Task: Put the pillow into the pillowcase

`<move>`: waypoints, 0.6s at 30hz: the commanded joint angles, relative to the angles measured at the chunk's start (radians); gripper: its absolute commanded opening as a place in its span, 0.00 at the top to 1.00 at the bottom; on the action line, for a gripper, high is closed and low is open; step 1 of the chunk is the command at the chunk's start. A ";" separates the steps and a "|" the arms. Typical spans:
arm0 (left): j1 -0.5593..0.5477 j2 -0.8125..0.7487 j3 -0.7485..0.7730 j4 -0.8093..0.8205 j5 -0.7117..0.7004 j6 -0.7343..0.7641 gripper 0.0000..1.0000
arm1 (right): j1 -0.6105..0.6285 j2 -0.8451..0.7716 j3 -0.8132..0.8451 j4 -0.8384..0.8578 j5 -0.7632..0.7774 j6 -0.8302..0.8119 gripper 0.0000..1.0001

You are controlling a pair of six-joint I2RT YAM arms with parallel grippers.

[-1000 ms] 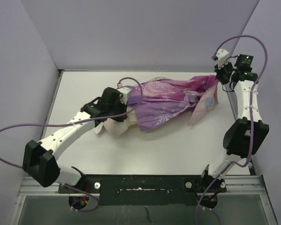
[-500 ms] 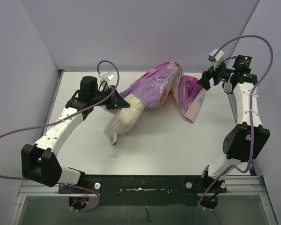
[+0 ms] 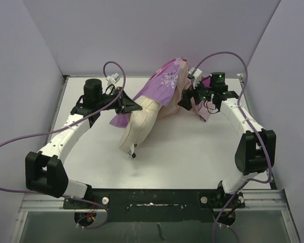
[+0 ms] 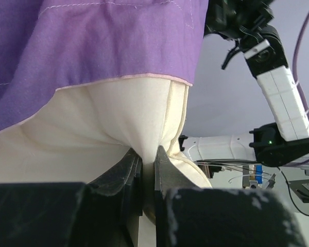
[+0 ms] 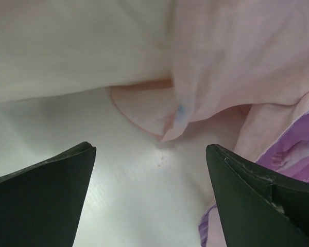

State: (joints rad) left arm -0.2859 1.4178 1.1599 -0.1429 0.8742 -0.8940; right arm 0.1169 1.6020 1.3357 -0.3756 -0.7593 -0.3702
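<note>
The left gripper (image 3: pixel 137 107) was clamped on the pillow (image 3: pixel 140 124), its 2 fingers (image 4: pixel 129 170) pressed nearly together on a pinched fold of the cream fabric, as the left wrist view showed. The pillow hung slanted over the middle of the table (image 3: pixel 192 157), its upper end raised at the gripper and its lower end hanging clear of the tabletop, nearer the arm bases. A small dark bit hung at that lower corner; what it was could not be told.

The pillowcase (image 3: pixel 166 83) was draped over the top of the pillow, purple with a pale snowflake on the outside. It rose in a peak toward the back wall and fell away to the right, where its pale pink reverse showed. In the left wrist view its purple hem (image 4: pixel 92 36) lay across the upper part of the pillow (image 4: pixel 92 123), leaving the cream body below it uncovered.

The right gripper (image 3: pixel 185 103) sat just beside the right-hand folds of the pillowcase, with its 2 jaws spread wide and nothing between them. Its wrist camera looked past the open fingertips (image 5: pixel 51 185) at bare tabletop (image 5: pixel 134 200), with pale pink pillowcase fabric (image 5: pixel 237 56) and cream pillow (image 5: pixel 67 46) hanging just ahead.
</note>
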 commanded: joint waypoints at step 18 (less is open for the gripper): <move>0.068 -0.011 0.012 0.243 0.001 -0.076 1.00 | 0.158 0.061 0.458 0.073 -0.239 0.059 1.00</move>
State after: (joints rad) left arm -0.2459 1.4178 1.1343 -0.0586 0.8871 -0.9463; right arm 0.1940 1.8156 1.6821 -0.3069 -0.7124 -0.2489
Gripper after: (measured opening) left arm 0.060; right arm 0.020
